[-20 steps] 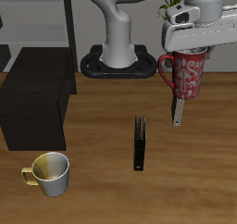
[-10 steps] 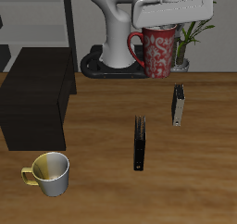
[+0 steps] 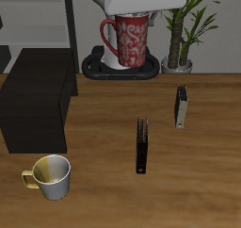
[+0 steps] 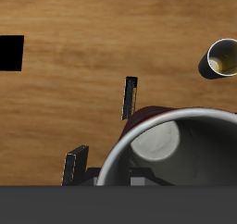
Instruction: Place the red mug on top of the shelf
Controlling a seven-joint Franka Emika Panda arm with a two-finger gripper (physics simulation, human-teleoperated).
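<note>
The red mug [image 3: 131, 40], dark red with a mottled pale pattern, hangs high in the air in front of the robot's base, held from above by my gripper [image 3: 134, 15], which is shut on its rim. In the wrist view the mug's grey-white inside [image 4: 180, 149] fills the lower right of the frame close to the camera. The shelf [image 3: 36, 98], a low black box-shaped cabinet with a flat top, stands at the table's side, apart from the mug and well below it. The fingertips show at the mug's rim in the wrist view.
A grey mug with a yellow handle [image 3: 50, 176] stands near the front edge, also in the wrist view [image 4: 222, 57]. A black book [image 3: 142, 144] and a grey one [image 3: 181, 106] stand upright mid-table. A potted plant [image 3: 179, 34] and a tall grey rack [image 3: 38, 24] are at the back.
My gripper has carried the red mug sideways toward the shelf and higher, from above the grey book to in front of the robot's base.
</note>
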